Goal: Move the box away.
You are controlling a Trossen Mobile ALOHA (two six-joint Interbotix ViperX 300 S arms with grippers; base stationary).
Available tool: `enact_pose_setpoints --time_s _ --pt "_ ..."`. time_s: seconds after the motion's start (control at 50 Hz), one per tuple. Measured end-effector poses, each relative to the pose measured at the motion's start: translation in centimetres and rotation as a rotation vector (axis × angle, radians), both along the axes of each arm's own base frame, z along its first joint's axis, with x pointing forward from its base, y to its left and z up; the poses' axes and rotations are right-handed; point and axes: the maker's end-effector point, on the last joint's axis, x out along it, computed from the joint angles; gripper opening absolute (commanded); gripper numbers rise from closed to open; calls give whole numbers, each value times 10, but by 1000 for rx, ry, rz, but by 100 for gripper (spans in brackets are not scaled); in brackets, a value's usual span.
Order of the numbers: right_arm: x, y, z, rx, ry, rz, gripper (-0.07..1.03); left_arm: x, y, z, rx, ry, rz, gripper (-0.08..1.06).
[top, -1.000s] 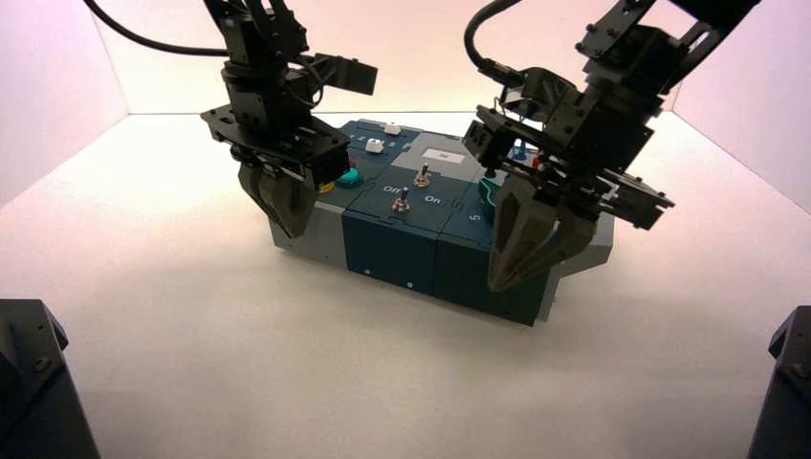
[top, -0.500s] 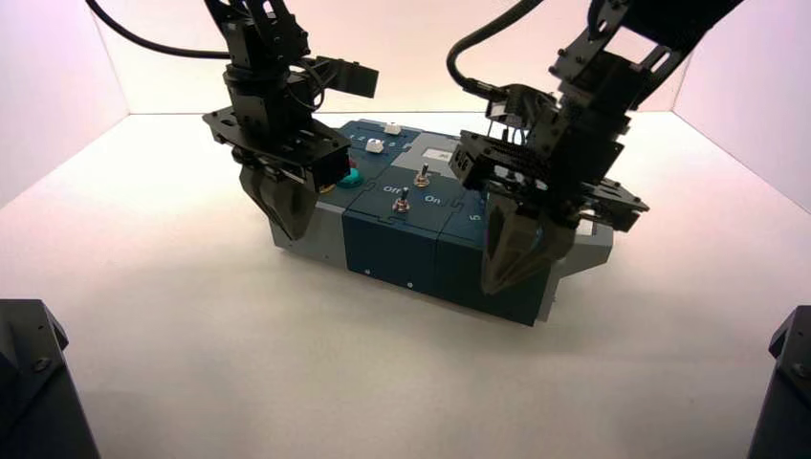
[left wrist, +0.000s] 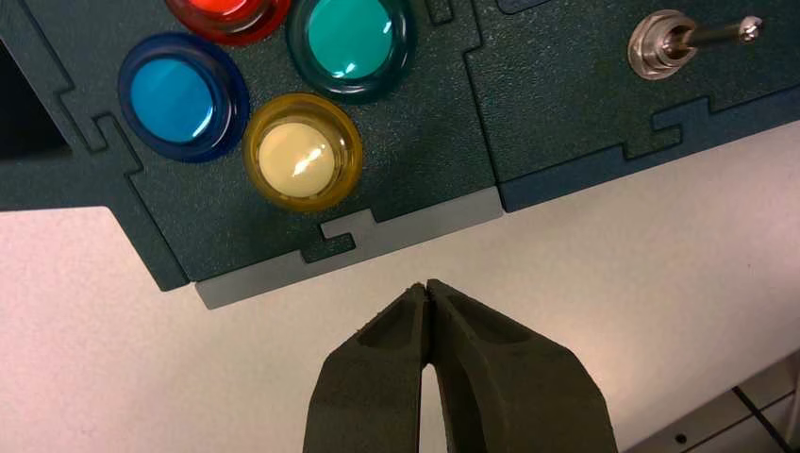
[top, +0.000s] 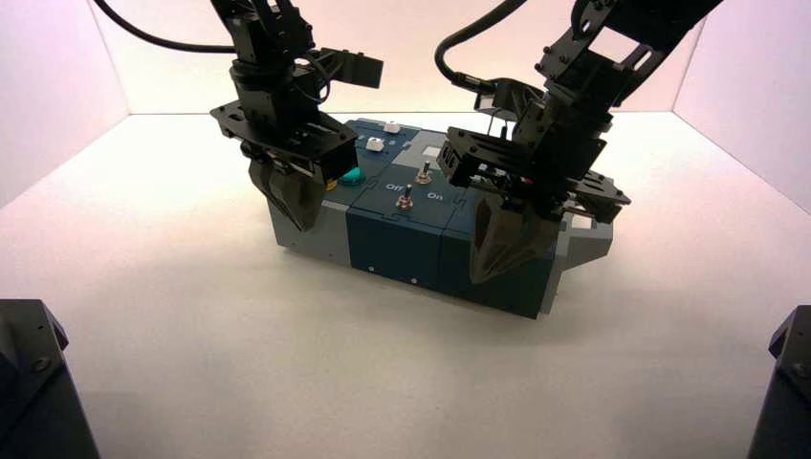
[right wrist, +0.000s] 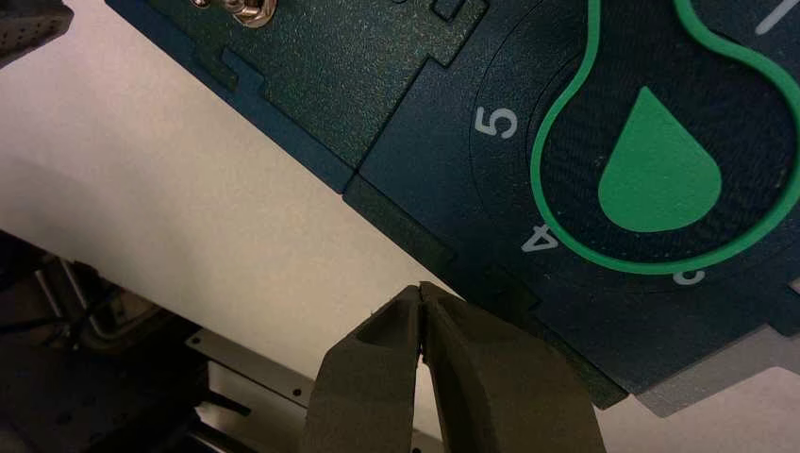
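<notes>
— So why are both sets of fingers pressed together?
— Closed tips make blunt pushers. The left gripper (top: 292, 206) and right gripper (top: 507, 251) are set against the box's (top: 397, 244) near side, mid-table, so it can be shoved away.

The box (left wrist: 415, 179) is grainy matt plastic with glossy buttons (left wrist: 304, 160).

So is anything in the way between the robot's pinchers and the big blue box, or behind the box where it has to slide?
Nothing visible is. The left gripper and the right gripper, both shut, sit right at the near side of the box. Behind the box, the white table shows nothing before the back wall, though the arms hide part of it.
</notes>
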Motion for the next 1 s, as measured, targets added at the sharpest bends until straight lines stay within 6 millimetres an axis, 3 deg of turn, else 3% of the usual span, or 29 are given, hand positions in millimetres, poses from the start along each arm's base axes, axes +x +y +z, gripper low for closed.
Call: enact_pose_setpoints --time_s 0.42,1.0 --pt "12 2 1 3 -25 -6 -2 8 -4 -2 -10 -33 -15 -3" --pt "34 -14 2 -10 -63 -60 -2 23 -16 -8 -29 -62 -21 -3"
